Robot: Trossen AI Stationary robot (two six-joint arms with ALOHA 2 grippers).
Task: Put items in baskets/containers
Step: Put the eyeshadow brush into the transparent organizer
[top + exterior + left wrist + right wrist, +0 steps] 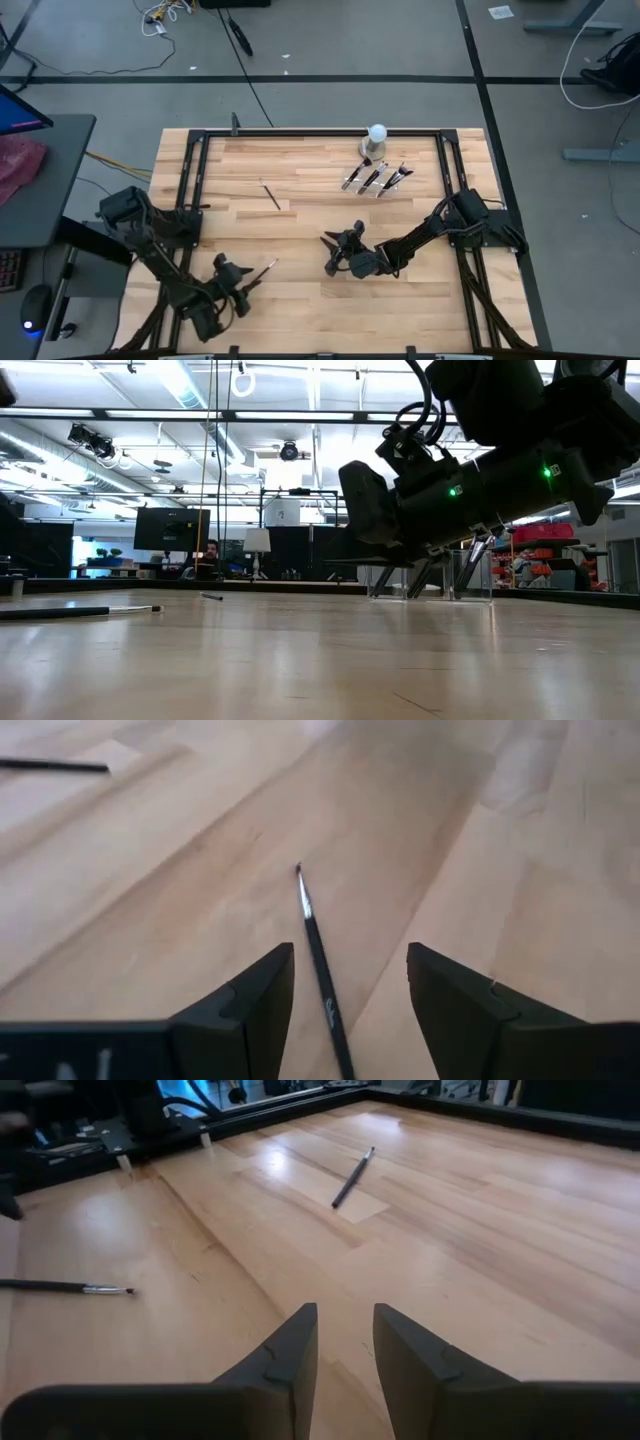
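Observation:
A thin dark brush point(322, 965) lies flat on the wood between the spread fingers of my left gripper point(350, 995), pale tip pointing away from it. In the high view this brush point(263, 272) and the left gripper point(243, 284) are near the table's front left. A second brush point(270, 195) lies loose farther back. Several brushes point(373, 179) sit in the clear tray point(400, 588) at the far right. My right gripper point(328, 254) hovers open over the table's middle with nothing between its fingers point(345, 1360).
A white ball on a grey round base point(376, 135) stands just behind the tray. A black frame point(300, 132) runs along the table's far and side edges. Bare wood lies between the two grippers and toward the front edge.

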